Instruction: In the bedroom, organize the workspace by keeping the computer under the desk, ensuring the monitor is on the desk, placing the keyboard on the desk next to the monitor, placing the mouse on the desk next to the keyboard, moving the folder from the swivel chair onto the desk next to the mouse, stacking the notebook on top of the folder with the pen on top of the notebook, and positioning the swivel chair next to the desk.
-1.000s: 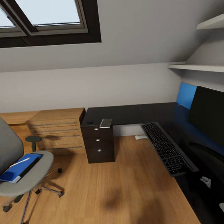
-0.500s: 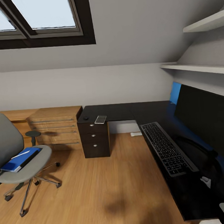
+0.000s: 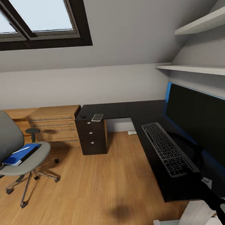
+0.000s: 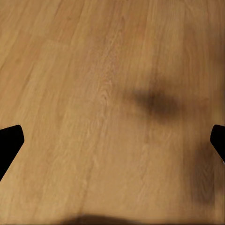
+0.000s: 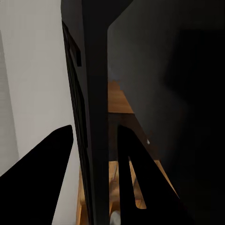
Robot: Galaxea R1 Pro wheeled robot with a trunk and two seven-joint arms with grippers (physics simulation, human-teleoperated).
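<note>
While the folder [image 3: 21,154] lies on the seat of the swivel chair [image 3: 15,155] with the pen [image 3: 24,149] across its cover, well apart from the desk [image 3: 125,110], the step in hand looks like bringing the held keyboard to its place by the monitor. The monitor [image 3: 201,120] stands on the desk's right wing and the keyboard [image 3: 168,148] is held over the desk by the right gripper, so only the monitor seems settled. To do this well, I'd stay at the desk and lower the keyboard flat beside the monitor, then release it. The head view gives the whole room layout. The left wrist view shows bare wooden floor [image 4: 93,93], with the left gripper [image 4: 112,145] spread wide and empty. The right wrist view shows dark fingers of the right gripper [image 5: 93,164] holding the thin black keyboard
</note>
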